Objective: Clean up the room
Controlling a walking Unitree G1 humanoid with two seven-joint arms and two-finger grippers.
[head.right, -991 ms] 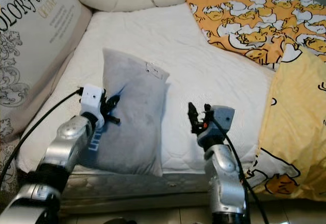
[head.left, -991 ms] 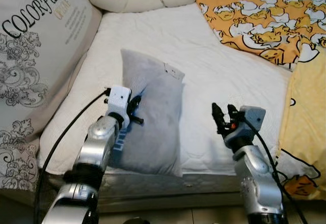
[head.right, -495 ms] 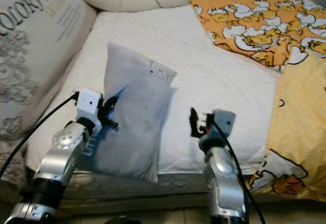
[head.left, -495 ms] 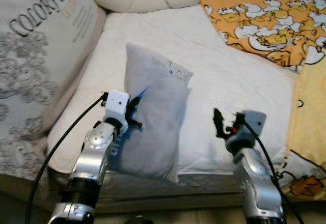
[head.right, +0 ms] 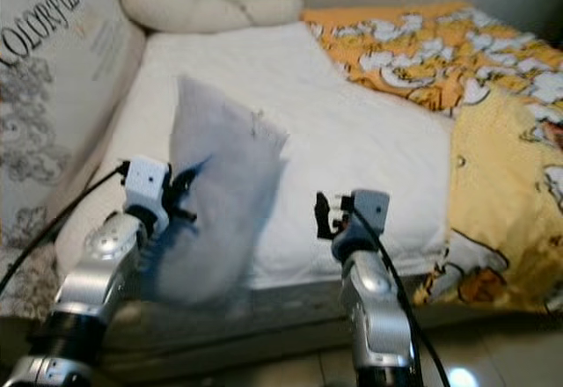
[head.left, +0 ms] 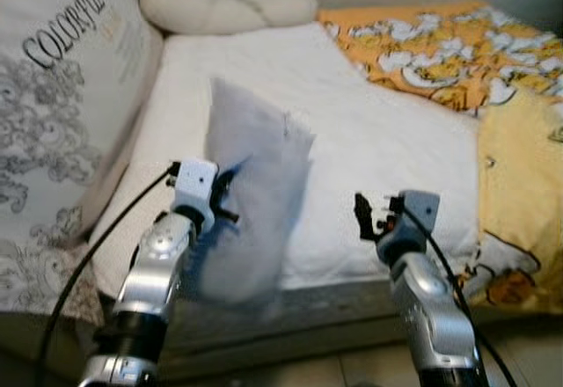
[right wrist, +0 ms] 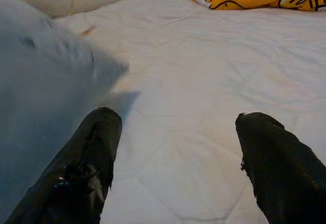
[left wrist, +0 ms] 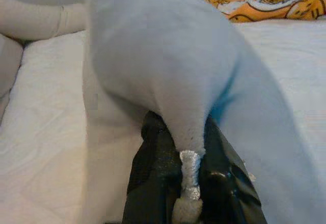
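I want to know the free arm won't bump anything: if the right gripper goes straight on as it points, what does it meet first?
Most likely the white mattress: the right gripper is open and aims across it. The grey pillow lies off to one side. Depth is unclear.

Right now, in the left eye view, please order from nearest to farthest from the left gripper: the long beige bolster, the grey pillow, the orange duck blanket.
1. grey pillow: held in the left gripper.
2. long beige bolster: at the bed's head, straight beyond.
3. orange duck blanket: far right corner.
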